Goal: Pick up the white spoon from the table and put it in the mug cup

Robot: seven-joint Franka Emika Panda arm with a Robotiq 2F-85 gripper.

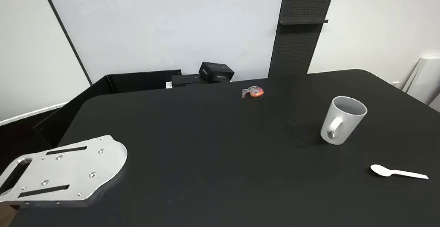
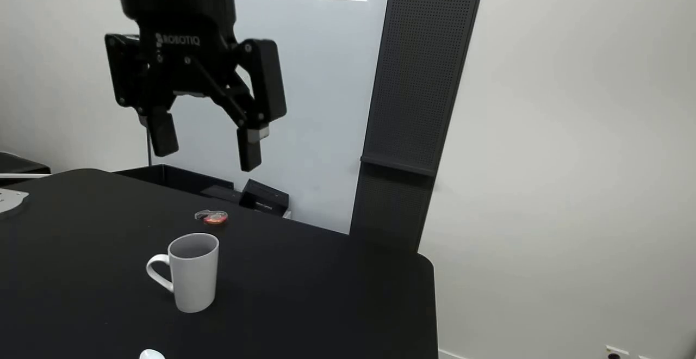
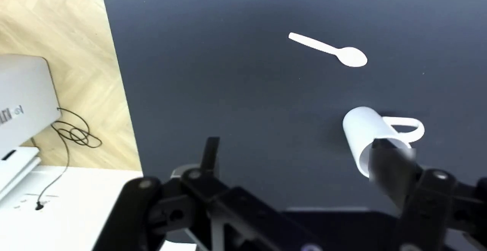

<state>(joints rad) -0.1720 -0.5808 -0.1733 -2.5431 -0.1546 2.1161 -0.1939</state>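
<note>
The white spoon (image 1: 381, 170) lies flat on the black table (image 1: 206, 151) near the mug cup (image 1: 345, 125). In the wrist view the whole spoon (image 3: 352, 57) shows, its bowl toward the mug side. In an exterior view only the tip of the spoon (image 2: 151, 354) shows at the bottom edge. The grey-white mug stands upright; it also shows in an exterior view (image 2: 197, 283) and in the wrist view (image 3: 365, 133), where a finger partly covers its mouth. My gripper (image 2: 207, 155) is open and empty, high above the table. In the wrist view its fingers (image 3: 296, 140) are wide apart.
A clear tape dispenser with a red-orange roll (image 1: 256, 92) lies behind the mug near the back edge. A large perforated white plate (image 1: 77, 172) lies at the table's side. Black boxes (image 1: 216, 72) stand beyond the back edge. The table's side edge shows in the wrist view (image 3: 120, 68).
</note>
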